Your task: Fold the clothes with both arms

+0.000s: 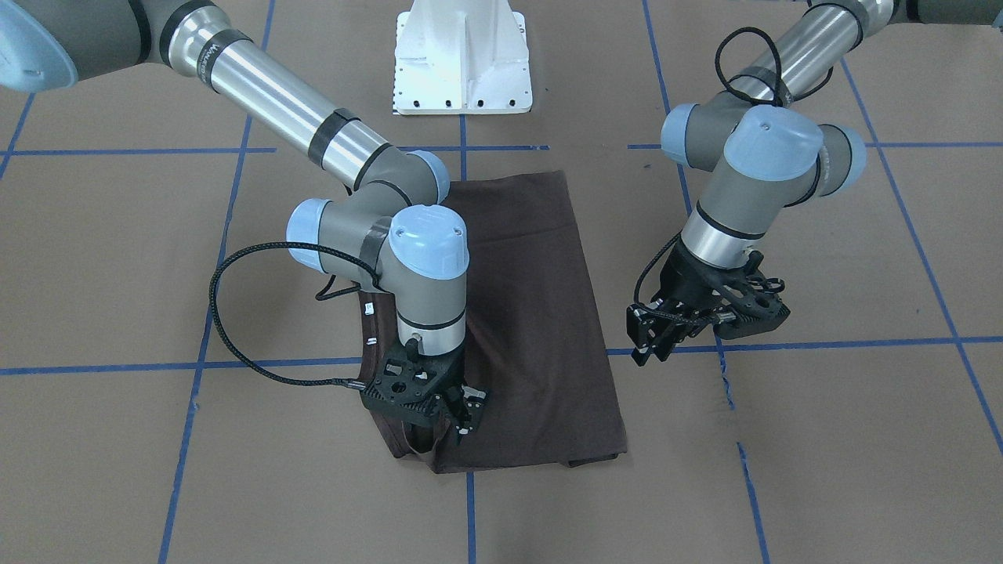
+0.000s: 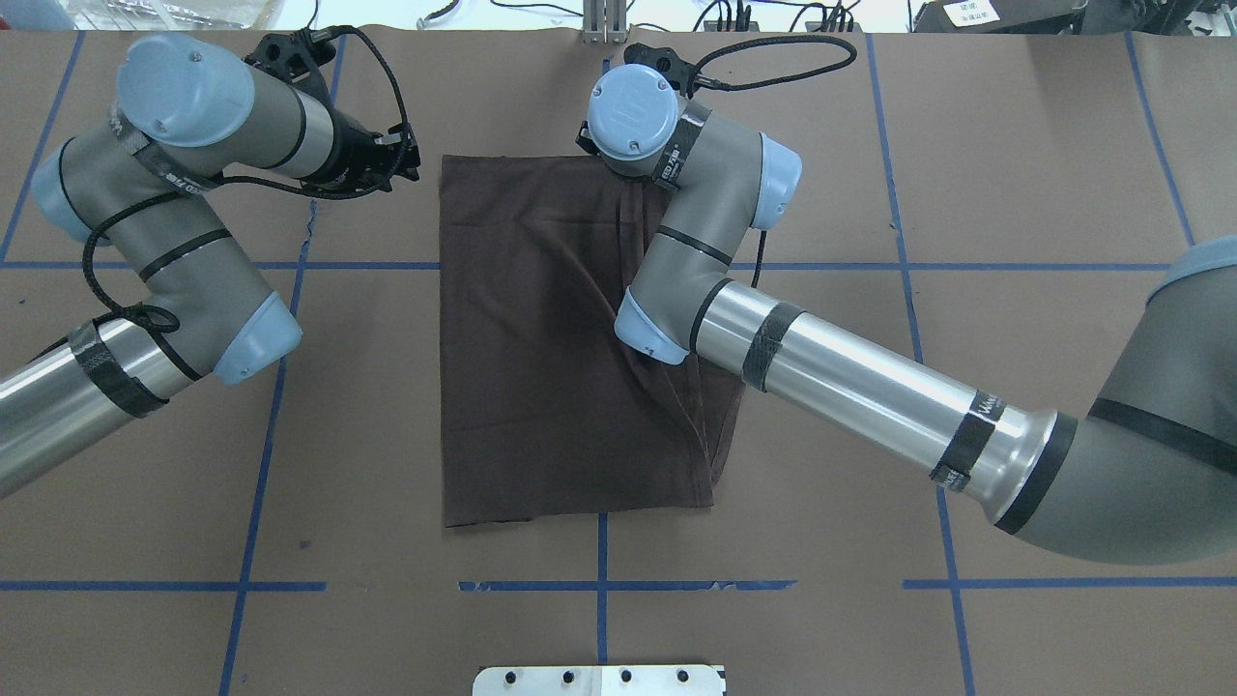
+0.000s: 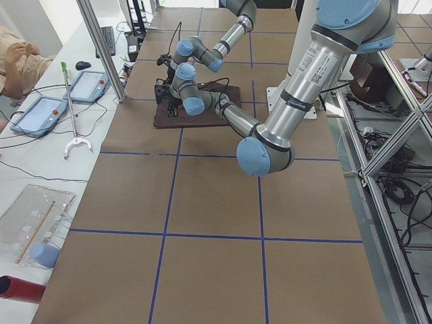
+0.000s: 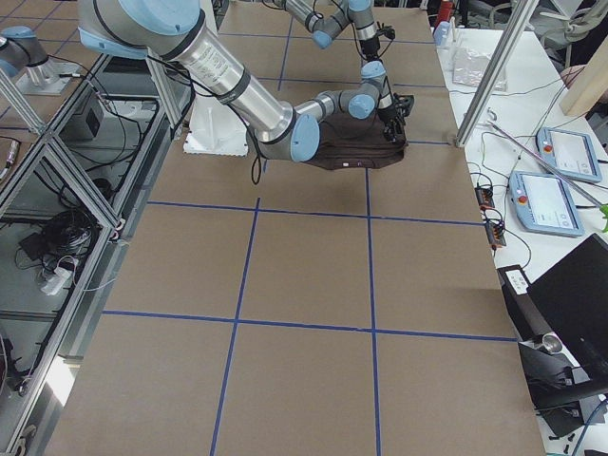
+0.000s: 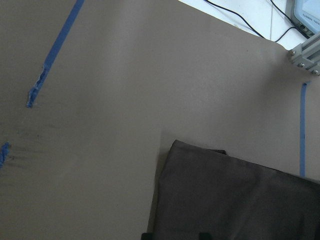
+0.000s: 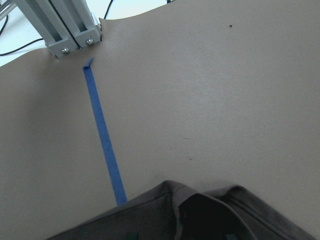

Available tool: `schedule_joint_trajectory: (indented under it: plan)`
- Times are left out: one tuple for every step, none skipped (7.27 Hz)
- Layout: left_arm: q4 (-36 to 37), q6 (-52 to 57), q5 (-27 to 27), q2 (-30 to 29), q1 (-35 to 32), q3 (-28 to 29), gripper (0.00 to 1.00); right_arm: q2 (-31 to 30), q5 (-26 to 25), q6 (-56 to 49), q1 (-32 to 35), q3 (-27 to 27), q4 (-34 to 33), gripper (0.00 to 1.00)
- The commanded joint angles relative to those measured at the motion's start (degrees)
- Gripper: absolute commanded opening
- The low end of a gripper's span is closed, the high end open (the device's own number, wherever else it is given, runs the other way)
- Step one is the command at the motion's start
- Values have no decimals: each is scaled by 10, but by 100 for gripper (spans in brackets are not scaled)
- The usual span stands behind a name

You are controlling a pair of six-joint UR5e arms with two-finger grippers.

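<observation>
brown table cover (image 2: 1015,145), blue tape grid (image 2: 599,585), white side bench (image 3: 34,169)

A robotics research lab. Two silver-grey robot arms, the left arm (image 2: 184,271) and right arm (image 2: 841,367), reach over a paper-covered desk (image 2: 1015,435) gridded with blue tape (image 2: 601,586). Aluminium frame posts (image 3: 101,50), touchscreen control pendants (image 4: 540,202) and loose cables (image 4: 62,228) line its edges.
</observation>
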Motion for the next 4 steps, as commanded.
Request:
schedule_joint_trajectory:
  plan:
    - [0,0,0,1,1,1,42,2,-5,0,-3,-12,16,42]
    - [0,0,0,1,1,1,42,2,-5,0,-3,-12,16,16]
    - [0,0,0,1,1,1,42,2,-3,-1,-2,-12,16,0]
    - [0,0,0,1,2,2,42,2,0,-7,-2,-12,16,0]
